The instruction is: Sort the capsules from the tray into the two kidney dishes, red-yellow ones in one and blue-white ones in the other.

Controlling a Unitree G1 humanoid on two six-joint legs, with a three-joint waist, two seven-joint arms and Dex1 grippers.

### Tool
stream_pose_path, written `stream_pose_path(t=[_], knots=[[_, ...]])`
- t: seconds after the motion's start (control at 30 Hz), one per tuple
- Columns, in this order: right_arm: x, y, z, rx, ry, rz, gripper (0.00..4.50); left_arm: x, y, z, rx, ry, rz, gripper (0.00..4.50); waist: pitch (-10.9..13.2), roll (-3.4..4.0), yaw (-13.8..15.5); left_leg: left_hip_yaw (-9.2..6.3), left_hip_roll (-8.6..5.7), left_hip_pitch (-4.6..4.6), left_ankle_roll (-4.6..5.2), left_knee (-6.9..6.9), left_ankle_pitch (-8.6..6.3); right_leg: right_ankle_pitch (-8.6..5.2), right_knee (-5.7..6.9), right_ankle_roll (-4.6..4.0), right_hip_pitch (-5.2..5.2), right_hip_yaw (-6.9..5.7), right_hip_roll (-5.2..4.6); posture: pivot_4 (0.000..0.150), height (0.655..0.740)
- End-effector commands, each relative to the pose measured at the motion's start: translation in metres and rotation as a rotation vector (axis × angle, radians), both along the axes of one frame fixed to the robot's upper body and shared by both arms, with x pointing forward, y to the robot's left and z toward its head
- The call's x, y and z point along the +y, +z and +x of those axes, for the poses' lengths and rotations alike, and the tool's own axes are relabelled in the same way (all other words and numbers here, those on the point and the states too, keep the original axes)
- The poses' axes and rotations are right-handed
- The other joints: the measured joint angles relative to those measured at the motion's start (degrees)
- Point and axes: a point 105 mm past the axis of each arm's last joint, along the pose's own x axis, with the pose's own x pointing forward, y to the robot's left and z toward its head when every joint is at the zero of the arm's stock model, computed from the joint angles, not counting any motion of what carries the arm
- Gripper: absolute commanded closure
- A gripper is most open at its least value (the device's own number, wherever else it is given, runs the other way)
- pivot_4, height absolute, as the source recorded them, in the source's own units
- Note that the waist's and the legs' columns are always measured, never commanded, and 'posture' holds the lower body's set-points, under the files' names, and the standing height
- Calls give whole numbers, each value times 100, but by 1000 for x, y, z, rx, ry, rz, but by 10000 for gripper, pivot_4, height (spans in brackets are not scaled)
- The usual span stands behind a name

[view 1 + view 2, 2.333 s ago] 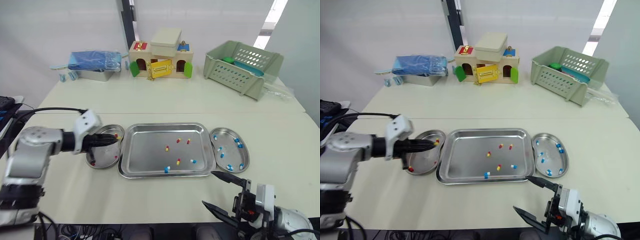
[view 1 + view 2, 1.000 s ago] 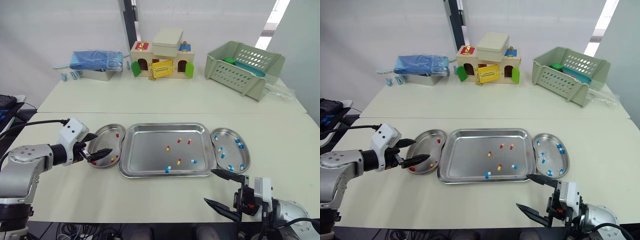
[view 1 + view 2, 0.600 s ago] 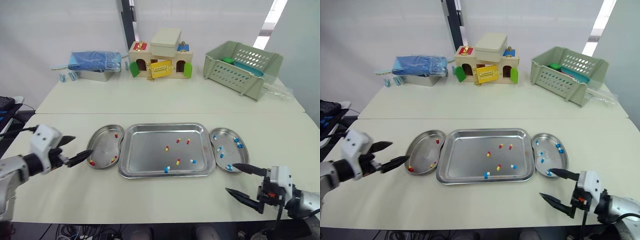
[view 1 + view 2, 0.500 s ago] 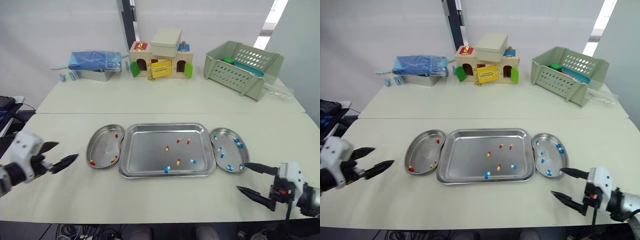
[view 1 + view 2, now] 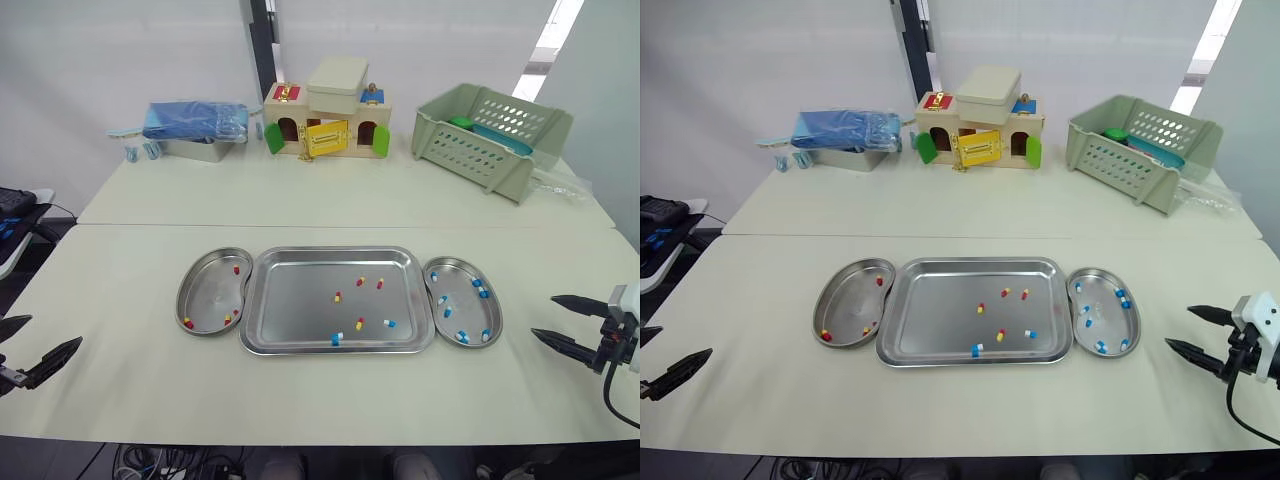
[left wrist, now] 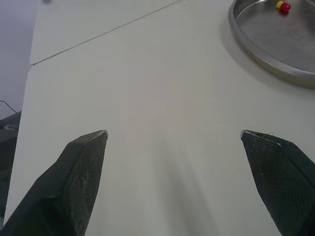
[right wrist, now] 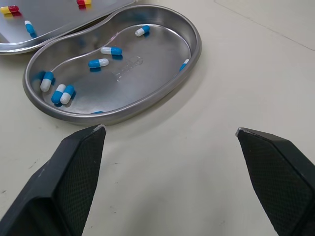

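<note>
Right hand (image 5: 545, 317), wide open and empty, lies just outboard of the blue-white kidney dish (image 5: 456, 290), nearer than the equally open, empty left hand (image 5: 55, 330) to the six capsules (image 5: 337, 296) in the tray (image 5: 300, 312).

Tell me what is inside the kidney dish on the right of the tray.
The right kidney dish holds only blue-white capsules, roughly eight, lying loose on its floor. Nothing covers it, though its near wall may hide a sliver of floor.
</note>
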Motion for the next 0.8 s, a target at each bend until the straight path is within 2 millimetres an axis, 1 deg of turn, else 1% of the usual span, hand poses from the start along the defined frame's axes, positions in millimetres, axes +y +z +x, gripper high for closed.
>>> stream_pose_path(t=[0.03,0.17,0.2,0.33,0.4,0.47,0.53,0.63,0.7,0.73,0.8], knots=[[-1,10,3,-26,24,-36,0,-2,10,-2,-77,-6,13,199,0,1,-4,0,0,1,0,0,0,0,1,0,0,0,0,1500,7400],[2,12,6,-35,35,-32,0,-12,14,0,-151,-36,-8,199,0,1,-4,1,0,0,0,0,0,0,0,0,0,1,0,1500,7400],[3,12,7,-36,41,-30,0,-19,13,0,-160,-60,-23,199,0,1,-4,1,0,0,0,0,0,0,1,0,0,1,0,1500,7400],[11,18,12,-49,86,-32,0,-60,4,-4,-191,-204,-68,199,0,1,-2,1,1,0,0,1,0,0,0,0,2,1,-1,1500,7400],[15,23,14,-62,105,-31,0,-79,-3,-9,-156,-264,-125,199,0,1,-4,2,2,0,-1,1,0,0,-1,0,2,2,-1,1500,7400],[17,27,15,-72,114,-26,0,-100,-3,-15,-172,-350,-192,199,0,1,-5,2,3,0,-1,1,0,0,-1,0,2,2,0,1500,7400],[19,30,15,-79,122,-24,0,-115,-8,-21,-154,-407,-233,199,0,1,0,3,3,0,-1,2,0,0,-1,0,3,1,0,1500,7400],[23,34,14,-90,138,-18,0,-138,-15,-27,-179,-460,-291,199,-2,4,3,4,2,-1,-1,2,0,0,-4,0,4,2,-1,1500,7400],[28,38,11,-98,164,-14,0,-158,-23,-36,-186,-517,-323,199,-2,3,4,6,2,-1,-1,2,0,0,-6,0,5,3,-1,1500,7400],[33,41,8,-93,188,-15,0,-169,-30,-43,-171,-545,-349,199,-2,3,3,5,2,-1,-1,2,0,0,-6,0,6,2,-1,1500,7400],[39,44,3,-77,226,-18,0,-181,-38,-52,-159,-577,-380,199,-2,4,2,5,2,-1,-1,1,0,0,-8,0,6,3,0,1500,7400]])
